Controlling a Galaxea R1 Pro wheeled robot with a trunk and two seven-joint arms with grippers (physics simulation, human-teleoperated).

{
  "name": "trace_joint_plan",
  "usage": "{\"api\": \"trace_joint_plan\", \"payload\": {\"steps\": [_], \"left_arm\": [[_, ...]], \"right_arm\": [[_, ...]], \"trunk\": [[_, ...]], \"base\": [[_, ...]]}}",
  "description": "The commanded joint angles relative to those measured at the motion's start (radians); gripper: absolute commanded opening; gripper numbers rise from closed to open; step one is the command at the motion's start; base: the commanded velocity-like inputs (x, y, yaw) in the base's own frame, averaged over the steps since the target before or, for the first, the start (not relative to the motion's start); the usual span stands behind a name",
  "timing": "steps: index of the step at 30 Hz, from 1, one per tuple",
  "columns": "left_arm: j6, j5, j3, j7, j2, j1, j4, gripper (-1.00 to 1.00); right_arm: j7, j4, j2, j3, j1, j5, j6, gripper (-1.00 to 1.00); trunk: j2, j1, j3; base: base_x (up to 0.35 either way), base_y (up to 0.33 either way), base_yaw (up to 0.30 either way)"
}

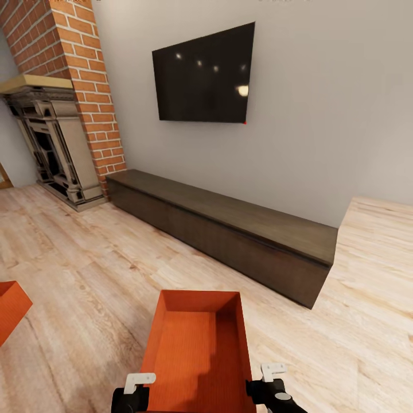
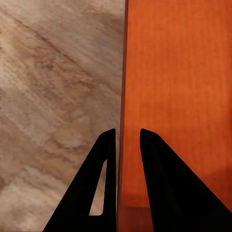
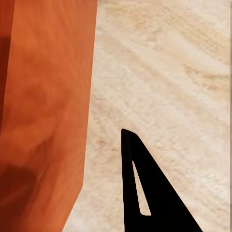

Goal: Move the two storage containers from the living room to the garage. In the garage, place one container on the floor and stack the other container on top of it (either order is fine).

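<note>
One orange-red storage container [image 1: 198,350] sits low in the head view between my two grippers, its open top facing up. My left gripper [image 1: 135,391] is shut on its left wall. In the left wrist view that gripper [image 2: 126,131] has one black finger outside over the wood floor and one inside the tub [image 2: 179,87]. My right gripper [image 1: 271,383] holds the right wall. The right wrist view shows its outer finger [image 3: 140,193] beside the orange wall [image 3: 48,121], with the inner finger hidden behind it. A corner of the second storage container [image 1: 10,307] shows at the left edge.
I am in the living room, on a light wood-plank floor [image 1: 86,269]. A long low dark-brown cabinet [image 1: 229,229] runs along the wall ahead under a black TV [image 1: 203,74]. The brick chimney [image 1: 80,74] with its fireplace [image 1: 54,149] stands at the far left.
</note>
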State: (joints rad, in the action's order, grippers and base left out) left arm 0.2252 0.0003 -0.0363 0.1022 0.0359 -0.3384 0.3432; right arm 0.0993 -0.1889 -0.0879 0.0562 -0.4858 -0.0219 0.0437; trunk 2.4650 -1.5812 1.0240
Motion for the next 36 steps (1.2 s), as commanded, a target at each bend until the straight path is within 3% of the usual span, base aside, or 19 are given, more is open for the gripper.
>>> {"api": "trace_joint_plan", "payload": {"steps": [1, 6, 11, 28, 36], "left_arm": [[0.003, -0.002, 0.006, 0.014, -0.001, -0.001, 0.0, -1.0], [0.002, -0.002, 0.006, 0.014, -0.001, -0.001, 0.001, -1.0], [0.003, -0.002, 0.006, 0.014, -0.001, -0.001, 0.001, -1.0], [0.003, -0.002, 0.006, 0.014, -0.001, -0.001, 0.0, -1.0], [0.003, -0.002, 0.006, 0.014, -0.001, -0.001, 0.0, -1.0]], "right_arm": [[0.01, 0.002, 0.001, 0.002, 0.0, -0.004, 0.002, -1.0], [0.01, 0.002, 0.001, 0.002, 0.0, -0.004, 0.002, -1.0], [0.01, 0.002, 0.001, 0.002, 0.0, -0.004, 0.002, -1.0], [0.01, 0.002, 0.001, 0.002, 0.0, -0.004, 0.002, -1.0], [0.01, 0.002, 0.001, 0.002, 0.0, -0.004, 0.002, -1.0]], "trunk": [[-0.007, 0.004, -0.002], [-0.042, 0.023, -0.018], [-0.042, 0.023, -0.018], [-0.161, 0.089, -0.071], [-0.161, 0.089, -0.071]], "base": [[0.0, 0.0, 0.0], [0.0, 0.0, 0.0], [0.0, 0.0, 0.0], [0.0, 0.0, 0.0], [0.0, 0.0, 0.0]]}}
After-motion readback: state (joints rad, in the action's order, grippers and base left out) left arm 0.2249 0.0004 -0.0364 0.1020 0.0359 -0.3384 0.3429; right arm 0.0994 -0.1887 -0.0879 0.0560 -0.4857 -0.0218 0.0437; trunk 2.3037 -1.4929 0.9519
